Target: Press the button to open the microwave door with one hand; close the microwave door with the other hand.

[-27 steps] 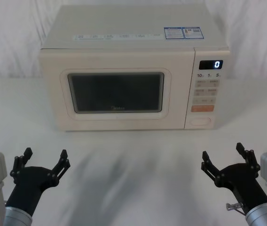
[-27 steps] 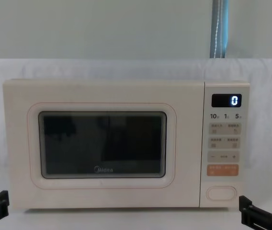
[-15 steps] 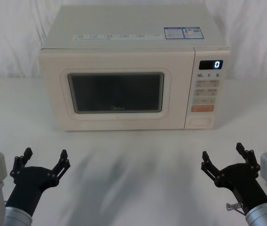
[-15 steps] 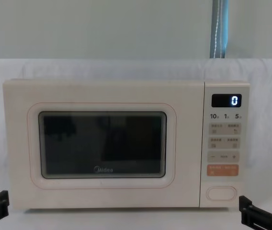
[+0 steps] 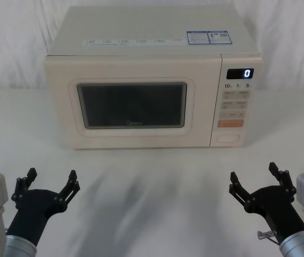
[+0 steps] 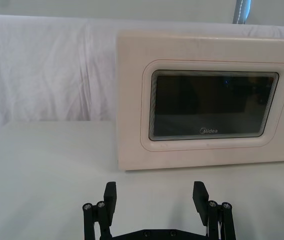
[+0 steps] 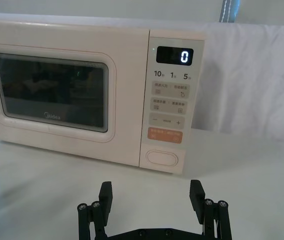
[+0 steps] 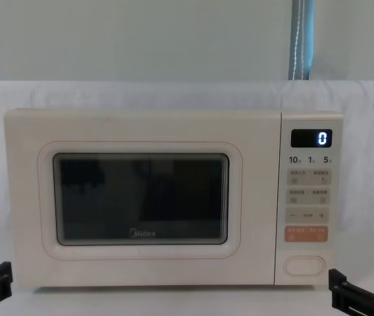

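Button (image 5: 228, 137) is sitting low at the microwave's right front corner, straight ahead of the spread right gripper (image 5: 259, 182); the equally spread left gripper (image 5: 48, 186) is facing the shut door (image 5: 132, 105).

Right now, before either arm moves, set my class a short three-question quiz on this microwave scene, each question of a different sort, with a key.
1. True or false: the microwave door is shut flush with the control panel.
2. Multiple choice: which key sits lowest on the panel? A) the orange key B) the button C) the display
3. Fill in: the right claw is nearer the button side, and both it and the left claw have their fingers ____.

Key: 1 true. 2 B. 3 open; both claws hover low over the table, well short of the microwave, touching nothing.
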